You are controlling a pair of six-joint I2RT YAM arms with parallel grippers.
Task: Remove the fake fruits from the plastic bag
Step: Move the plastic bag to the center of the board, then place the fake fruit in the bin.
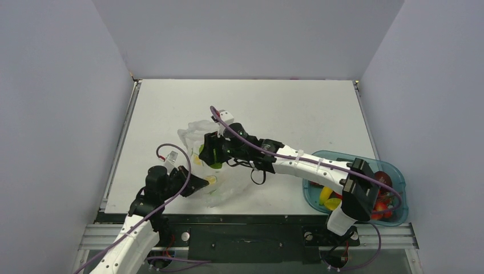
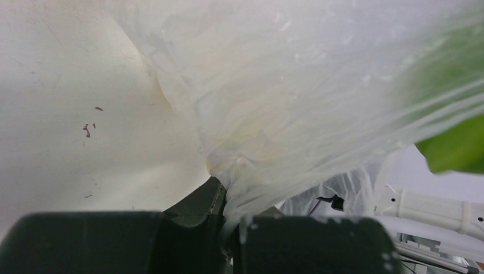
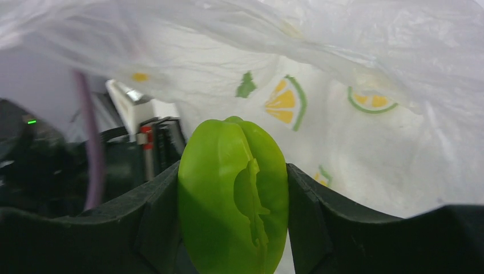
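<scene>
The transparent plastic bag point(image 1: 202, 160) lies crumpled on the white table left of centre, printed with citrus slices point(image 3: 285, 103). My left gripper point(image 1: 204, 182) is shut on a fold of the bag's film point(image 2: 240, 194) at its near edge. My right gripper point(image 1: 212, 153) reaches into the bag and is shut on a glossy green fake fruit point(image 3: 233, 197), which also shows through the film in the left wrist view point(image 2: 456, 142). The green fruit point(image 1: 216, 164) shows at the gripper's tip from above. A yellow point(image 1: 212, 180) printed citrus slice shows on the bag near my left gripper.
A rigid teal tray point(image 1: 399, 177) stands at the near right and holds red fruits point(image 1: 381, 204) and yellow pieces point(image 1: 326, 197). The right arm point(image 1: 302, 162) stretches across from the tray to the bag. Grey walls surround the table point(image 1: 297, 108).
</scene>
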